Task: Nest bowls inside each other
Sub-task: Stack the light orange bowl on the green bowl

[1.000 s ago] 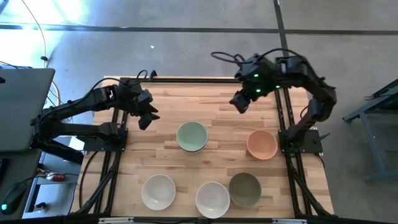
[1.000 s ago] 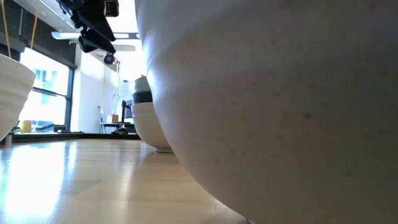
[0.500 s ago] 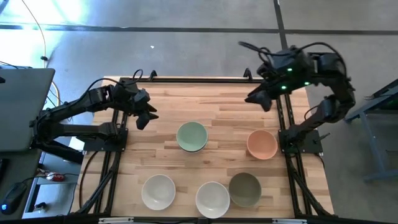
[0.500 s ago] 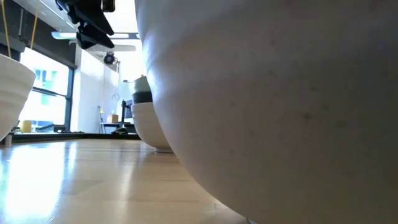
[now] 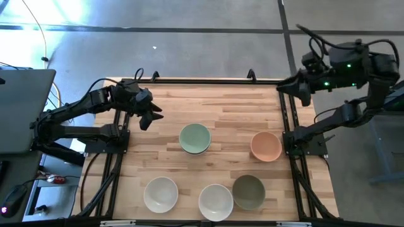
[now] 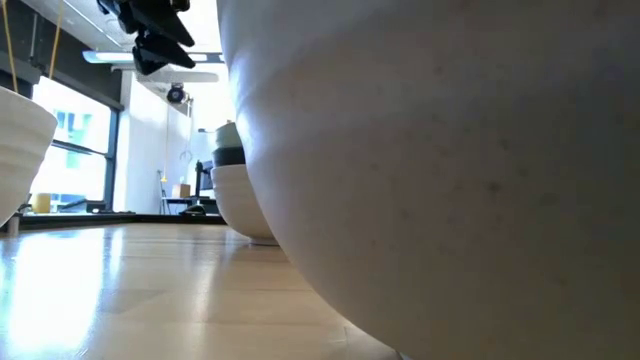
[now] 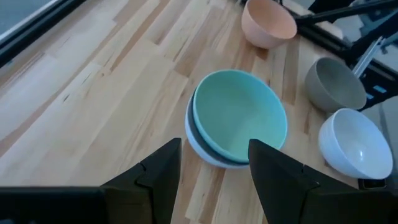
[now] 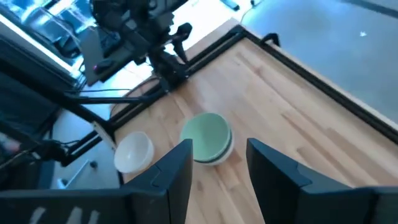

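Both pincers (image 5: 149, 117) (image 5: 302, 92) farther outward now

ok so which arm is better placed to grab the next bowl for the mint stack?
Probably left. The left gripper hangs open above the table beside the mint green bowl stack. The right gripper is open but high over the table's back right corner, farther from every bowl, even the peach-orange bowl.

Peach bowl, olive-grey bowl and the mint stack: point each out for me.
peach bowl (image 5: 266, 146), high view, inside bottom.
olive-grey bowl (image 5: 248, 192), high view, inside bottom.
mint bowl (image 7: 239, 122), left wrist view, inner wall; it sits nested in the stack.
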